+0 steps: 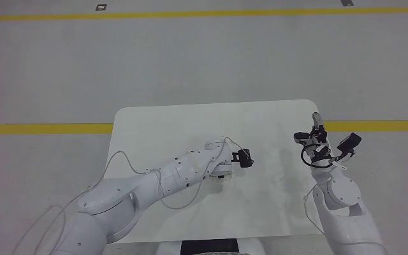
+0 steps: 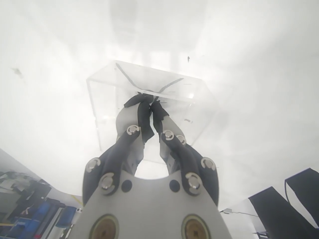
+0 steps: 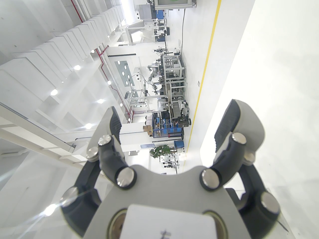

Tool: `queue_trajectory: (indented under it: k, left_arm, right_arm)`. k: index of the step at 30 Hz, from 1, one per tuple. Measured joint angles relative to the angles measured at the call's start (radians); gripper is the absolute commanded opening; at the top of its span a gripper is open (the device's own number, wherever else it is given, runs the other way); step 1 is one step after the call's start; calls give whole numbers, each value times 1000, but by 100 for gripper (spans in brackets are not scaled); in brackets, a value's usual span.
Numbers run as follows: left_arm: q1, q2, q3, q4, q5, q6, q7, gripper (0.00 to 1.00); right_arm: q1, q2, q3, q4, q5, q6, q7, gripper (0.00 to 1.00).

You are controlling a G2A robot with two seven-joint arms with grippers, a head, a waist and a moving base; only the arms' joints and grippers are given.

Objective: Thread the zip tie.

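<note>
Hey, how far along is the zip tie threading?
Done: left gripper is shut on the zip tie at the clear box. In hand: that tie, its two ends spread apart, no loop seen. Left: the threading itself; right gripper is open and empty, by the table edge.

The worktop (image 1: 159, 127) is showing plain white, the floor (image 1: 191, 64) pale grey with a yellow stripe (image 1: 191, 13) crossing it. The zip tie (image 2: 126, 75) is looking black against a clear, colourless box (image 2: 104, 110).

White table (image 1: 159, 127) on grey floor (image 1: 191, 57) crossed by yellow lines (image 1: 191, 13)
</note>
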Motion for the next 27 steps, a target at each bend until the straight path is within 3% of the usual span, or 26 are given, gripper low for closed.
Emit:
queue_trajectory:
  k: [11,27]
  left_arm:
    - [-16,5,0,-13,-15,0,-3,0]
    - [-54,35,0,-99,-53,0,-60,0]
  right_arm:
    - [0,0,0,0,0,0,0,100]
    - [0,0,0,0,0,0,0,100]
